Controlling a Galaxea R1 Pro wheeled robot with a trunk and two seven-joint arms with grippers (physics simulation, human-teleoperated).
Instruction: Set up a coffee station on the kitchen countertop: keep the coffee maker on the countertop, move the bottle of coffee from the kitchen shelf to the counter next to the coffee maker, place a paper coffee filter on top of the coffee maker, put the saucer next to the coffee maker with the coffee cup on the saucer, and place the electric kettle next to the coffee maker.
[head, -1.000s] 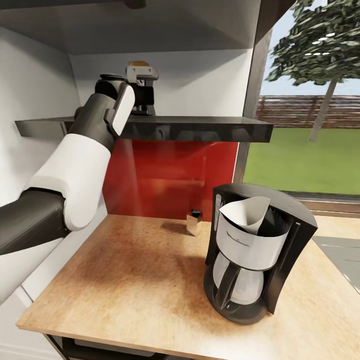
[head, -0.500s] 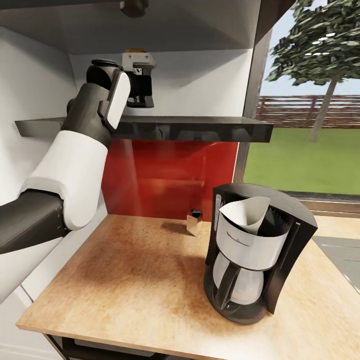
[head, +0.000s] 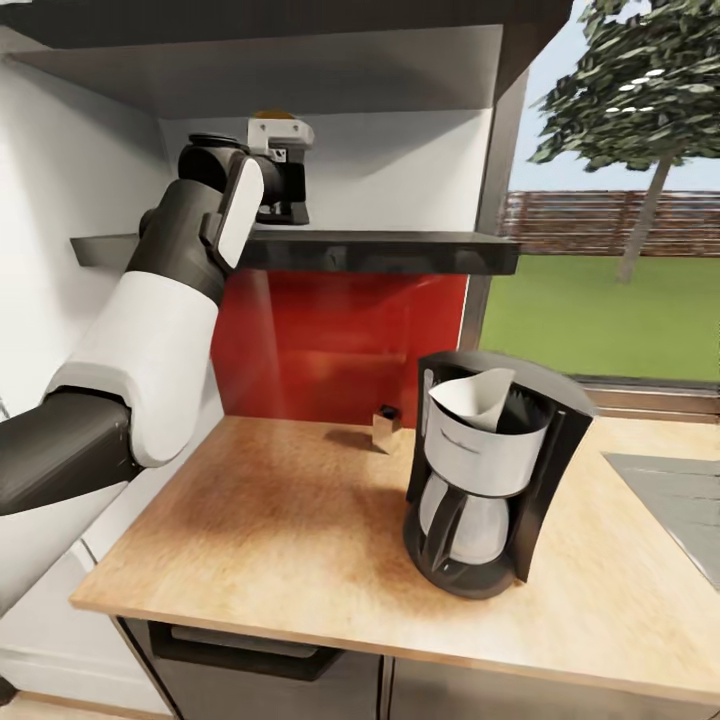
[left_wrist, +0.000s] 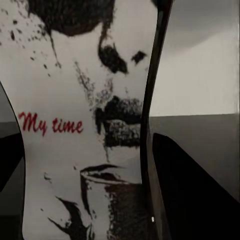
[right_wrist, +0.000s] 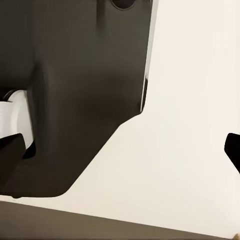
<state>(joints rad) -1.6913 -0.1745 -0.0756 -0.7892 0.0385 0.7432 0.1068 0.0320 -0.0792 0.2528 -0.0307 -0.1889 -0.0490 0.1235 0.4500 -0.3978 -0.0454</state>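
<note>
The left claw (head: 285, 190) is clamping the coffee bottle (left_wrist: 85, 125) above the shelf (head: 380, 250); I cannot tell the right claw's state.

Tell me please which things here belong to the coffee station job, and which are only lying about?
Belonging to the job:
- coffee maker
- paper filter in its top
- bottle of coffee, held in the left pincer, up at the shelf

Only lying about:
- small box by the red backsplash
</note>
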